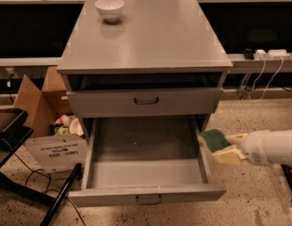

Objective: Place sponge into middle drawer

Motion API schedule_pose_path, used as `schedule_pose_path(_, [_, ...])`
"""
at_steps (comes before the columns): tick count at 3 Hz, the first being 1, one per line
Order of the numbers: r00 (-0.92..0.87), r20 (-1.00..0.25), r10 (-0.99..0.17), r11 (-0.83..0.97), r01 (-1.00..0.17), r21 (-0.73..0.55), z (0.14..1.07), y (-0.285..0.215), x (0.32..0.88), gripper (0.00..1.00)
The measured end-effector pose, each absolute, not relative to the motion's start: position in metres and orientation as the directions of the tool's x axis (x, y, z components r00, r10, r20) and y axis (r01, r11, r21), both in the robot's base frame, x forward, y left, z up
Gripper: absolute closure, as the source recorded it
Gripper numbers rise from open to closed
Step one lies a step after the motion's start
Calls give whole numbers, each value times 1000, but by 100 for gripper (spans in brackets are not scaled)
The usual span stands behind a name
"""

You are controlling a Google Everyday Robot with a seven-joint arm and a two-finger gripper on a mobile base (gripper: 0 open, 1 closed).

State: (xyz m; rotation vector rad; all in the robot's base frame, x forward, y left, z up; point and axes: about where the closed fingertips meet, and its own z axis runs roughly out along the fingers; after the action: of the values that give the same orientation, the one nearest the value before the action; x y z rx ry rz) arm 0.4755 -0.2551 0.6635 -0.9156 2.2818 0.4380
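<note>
The middle drawer (146,173) is pulled wide open at the bottom of the grey cabinet, and its inside is bare. My gripper (226,149) comes in from the right and is shut on the sponge (213,140), whose dark green face is turned up. The sponge hangs over the drawer's right wall, above its rim. The like grey drawer (145,100) above is shut.
A white bowl (109,8) stands at the back left of the cabinet top (146,41). An open cardboard box (47,126) with clutter stands on the floor to the left. A black stand (23,173) and cables lie at the lower left.
</note>
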Motion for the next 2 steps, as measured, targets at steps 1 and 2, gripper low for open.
schedule_pose_path(1, [-571,-673,-470,690,-713,123,586,-229,481,100])
schedule_pose_path(2, [-584,-688,-431,681,-711,177,526,-205,494,100])
